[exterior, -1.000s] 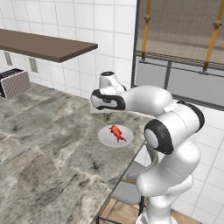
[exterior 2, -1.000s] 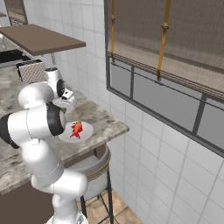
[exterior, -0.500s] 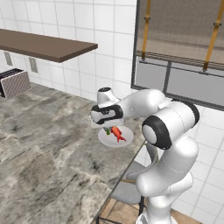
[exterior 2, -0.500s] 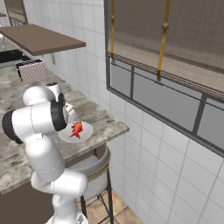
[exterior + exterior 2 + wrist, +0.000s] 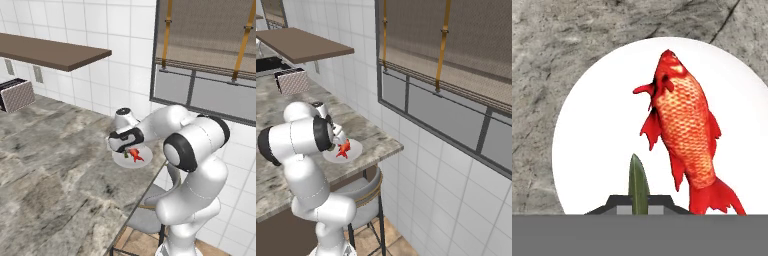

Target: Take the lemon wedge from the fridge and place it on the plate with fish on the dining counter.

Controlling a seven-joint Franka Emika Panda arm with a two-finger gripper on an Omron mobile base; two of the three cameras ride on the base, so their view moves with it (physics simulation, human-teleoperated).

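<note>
Lemon wedge (image 5: 638, 185) pinched in hand (image 5: 639, 202); above plate (image 5: 597, 140), beside fish (image 5: 684, 135).

lemon wedge (image 5: 638, 186) base hidden by claw (image 5: 639, 204) | plate (image 5: 587, 150) cropped

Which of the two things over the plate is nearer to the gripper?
The lemon wedge, the thin green one, right at the gripper; the red fish lies farther along the plate.

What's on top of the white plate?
On the plate lies a red-orange fish. Beside it, the green lemon wedge pokes up between the gripper fingertips. Whether the wedge touches the plate is hidden.
</note>
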